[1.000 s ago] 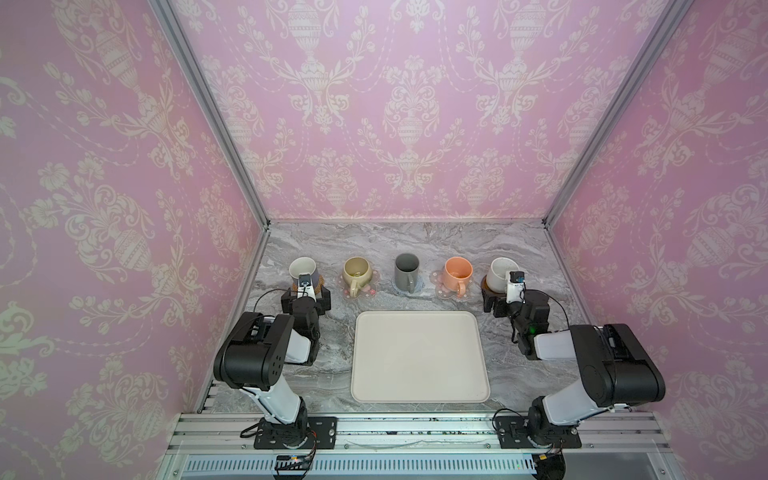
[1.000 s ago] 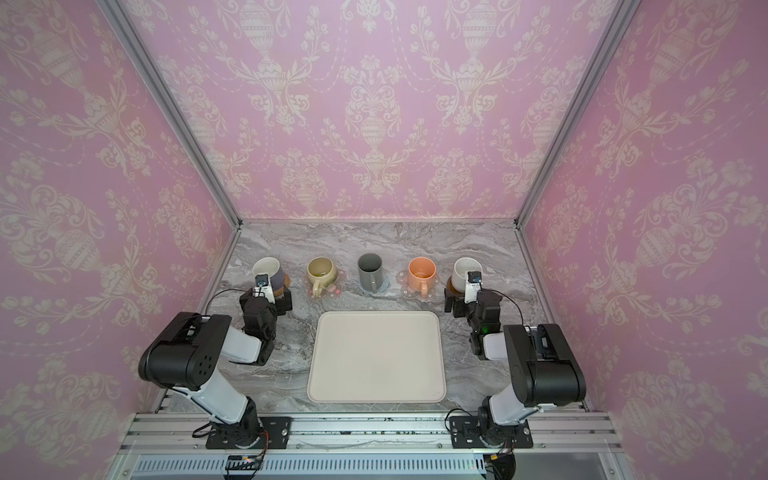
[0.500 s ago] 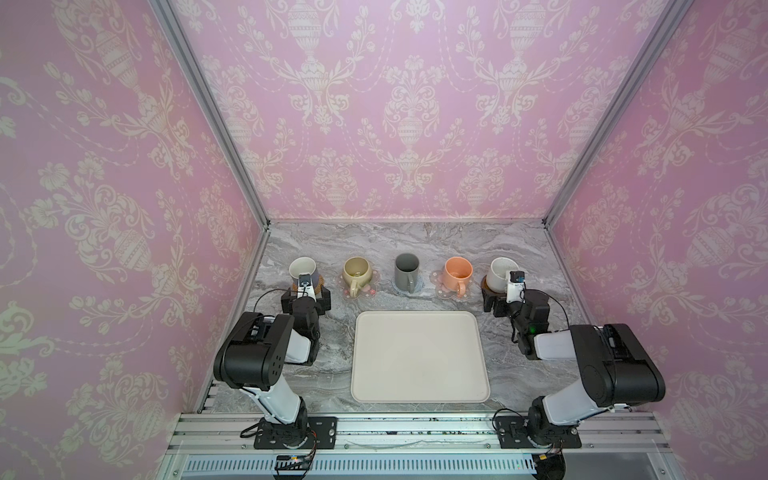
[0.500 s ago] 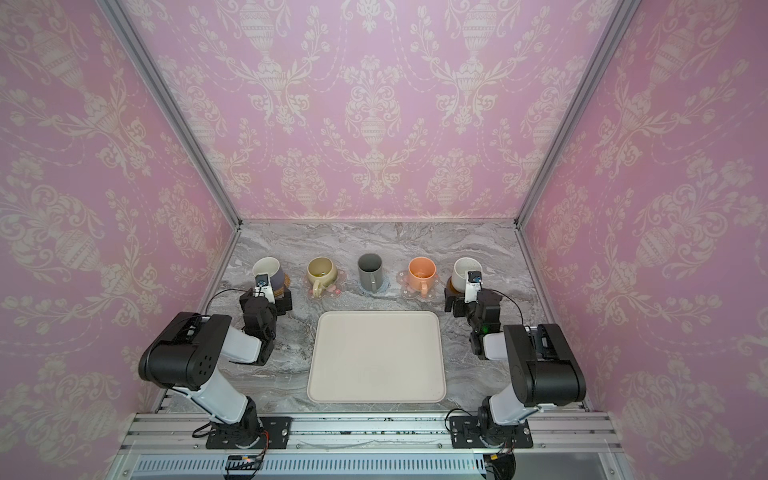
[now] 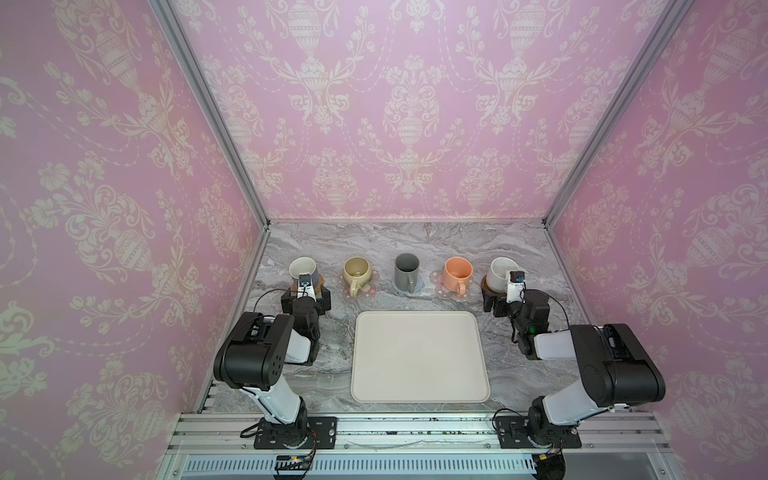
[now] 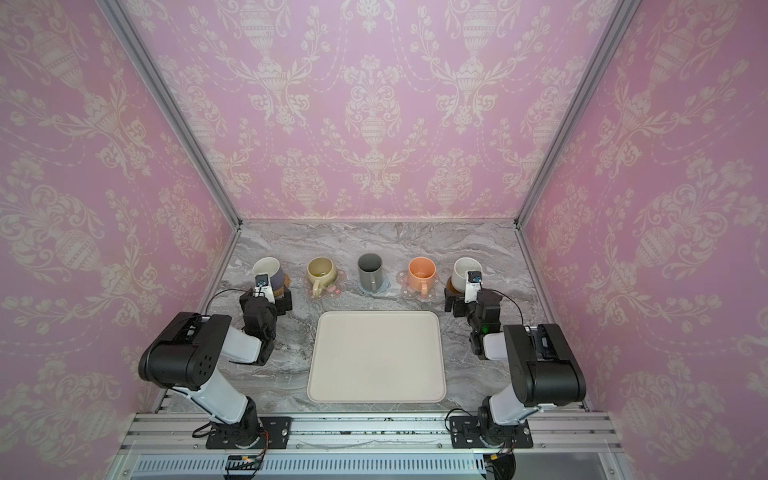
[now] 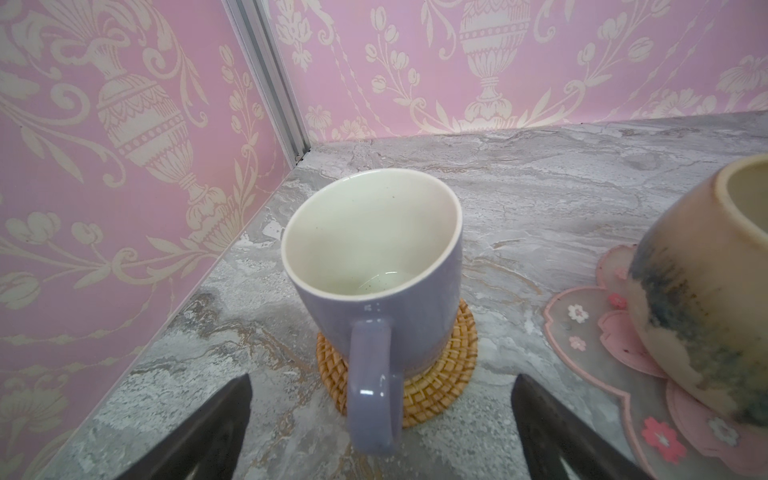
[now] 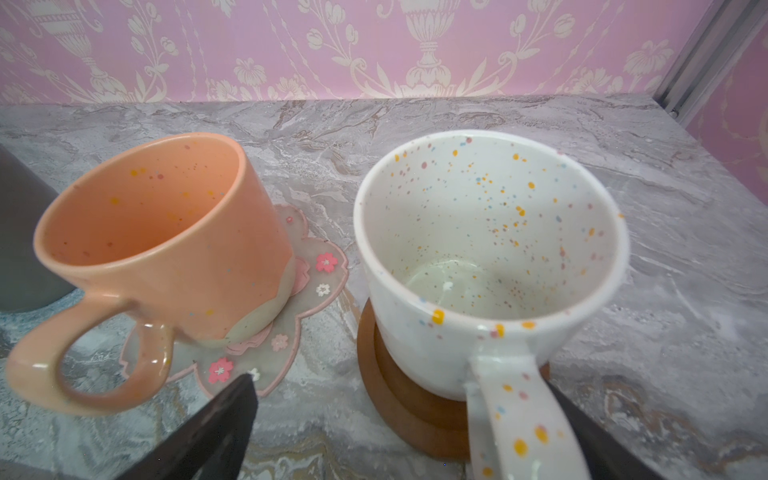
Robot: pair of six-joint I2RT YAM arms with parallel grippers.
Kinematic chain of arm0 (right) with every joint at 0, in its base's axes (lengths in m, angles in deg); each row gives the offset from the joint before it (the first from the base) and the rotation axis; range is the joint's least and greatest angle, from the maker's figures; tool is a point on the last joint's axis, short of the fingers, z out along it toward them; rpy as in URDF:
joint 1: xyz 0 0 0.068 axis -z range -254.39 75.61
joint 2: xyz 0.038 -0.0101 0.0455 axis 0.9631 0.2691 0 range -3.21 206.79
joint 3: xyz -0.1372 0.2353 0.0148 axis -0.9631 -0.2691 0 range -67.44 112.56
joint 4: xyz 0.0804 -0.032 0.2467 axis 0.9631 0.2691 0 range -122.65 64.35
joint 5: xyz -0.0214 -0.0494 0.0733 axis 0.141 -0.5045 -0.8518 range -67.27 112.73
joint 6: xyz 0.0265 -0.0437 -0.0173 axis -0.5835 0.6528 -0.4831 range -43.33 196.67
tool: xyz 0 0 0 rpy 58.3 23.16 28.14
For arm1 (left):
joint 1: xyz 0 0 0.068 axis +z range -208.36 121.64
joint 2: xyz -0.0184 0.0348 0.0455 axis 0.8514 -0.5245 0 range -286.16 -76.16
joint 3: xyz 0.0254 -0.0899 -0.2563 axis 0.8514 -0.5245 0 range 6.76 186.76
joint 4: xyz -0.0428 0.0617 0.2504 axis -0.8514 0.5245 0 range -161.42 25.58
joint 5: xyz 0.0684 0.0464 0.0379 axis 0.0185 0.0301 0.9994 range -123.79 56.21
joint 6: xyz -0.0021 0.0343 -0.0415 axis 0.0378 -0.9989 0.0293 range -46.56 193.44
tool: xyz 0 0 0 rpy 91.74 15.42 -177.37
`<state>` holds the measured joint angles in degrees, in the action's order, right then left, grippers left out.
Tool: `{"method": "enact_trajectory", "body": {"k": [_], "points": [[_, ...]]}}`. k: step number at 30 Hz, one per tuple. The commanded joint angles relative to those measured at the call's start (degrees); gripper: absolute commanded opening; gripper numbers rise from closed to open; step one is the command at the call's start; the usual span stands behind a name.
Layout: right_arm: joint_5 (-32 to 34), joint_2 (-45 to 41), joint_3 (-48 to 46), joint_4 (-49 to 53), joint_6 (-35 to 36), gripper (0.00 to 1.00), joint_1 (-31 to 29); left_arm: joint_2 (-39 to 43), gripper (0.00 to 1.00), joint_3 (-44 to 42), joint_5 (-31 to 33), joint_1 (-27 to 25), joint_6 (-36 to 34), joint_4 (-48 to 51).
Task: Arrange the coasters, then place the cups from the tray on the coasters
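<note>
Your left gripper (image 7: pixel 380 390) stands spread wide either side of the lavender cup (image 7: pixel 374 257) handle, gripping nothing. Your right gripper (image 8: pixel 401 390) likewise straddles the speckled white cup (image 8: pixel 490 232) handle. Draw both straight back toward six o'clock, level, so no finger clips a glossy ceramic loop. The lavender cup sits on the knobbly rattan round (image 7: pixel 453 365) at ten o'clock of the smooth cream tray (image 5: pixel 419 361), and the speckled white cup on the dark wooden disc (image 8: pixel 399 411) at two o'clock.

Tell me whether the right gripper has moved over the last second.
No. In both top views the right gripper keeps its place, open at the handle of the speckled white mug, just beyond the tray at its far right corner.
</note>
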<state>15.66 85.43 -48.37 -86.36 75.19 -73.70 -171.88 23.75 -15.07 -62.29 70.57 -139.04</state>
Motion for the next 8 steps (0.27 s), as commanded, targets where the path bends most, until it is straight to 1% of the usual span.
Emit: {"method": "enact_trajectory", "body": {"k": [1,8], "points": [[0.1,0.1,1.7,-1.2,-0.5,1.00,0.2,0.7,0.99,0.4,0.4,0.2,1.5,1.3],[0.2,0.1,1.7,-1.2,-0.4,1.00,0.1,0.7,0.99,0.4,0.5,0.2,1.5,1.3]]}}
